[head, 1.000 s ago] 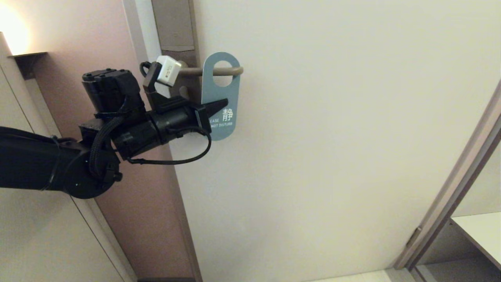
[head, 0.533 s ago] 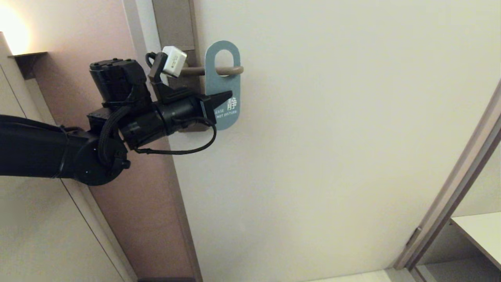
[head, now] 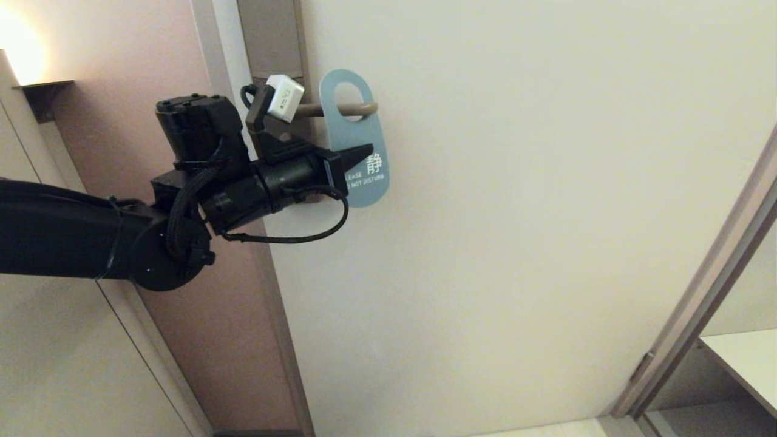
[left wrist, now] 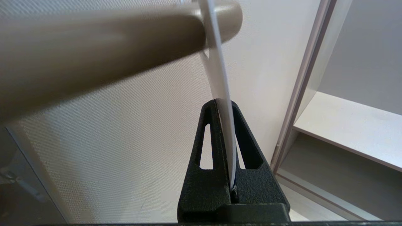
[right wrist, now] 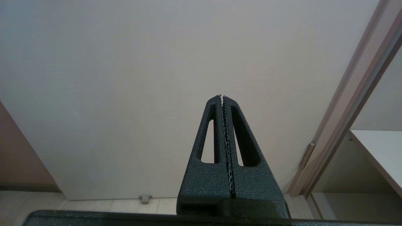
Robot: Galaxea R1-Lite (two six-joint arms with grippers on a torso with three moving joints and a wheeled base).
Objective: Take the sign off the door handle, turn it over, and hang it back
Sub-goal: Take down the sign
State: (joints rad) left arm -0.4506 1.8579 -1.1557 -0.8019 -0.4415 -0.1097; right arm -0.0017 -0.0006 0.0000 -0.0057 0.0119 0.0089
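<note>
Head view: left end effector, upper centre of frame, clamped on the blue sign, which reads "NOT DISTURB" and tilts with its hole around the door handle. Left wrist view: sign edge-on between closed fingers, near the handle's tip. Right wrist view: right end effector fully closed, empty, facing the door.

sign: thin, stiff, smooth card or plastic, hard to tell which, matt blue face | door handle: smooth matt beige-grey metal, at 12 o'clock of the left gripper | left gripper: black, grainy matt plastic | door: pale, finely textured matt surface
</note>
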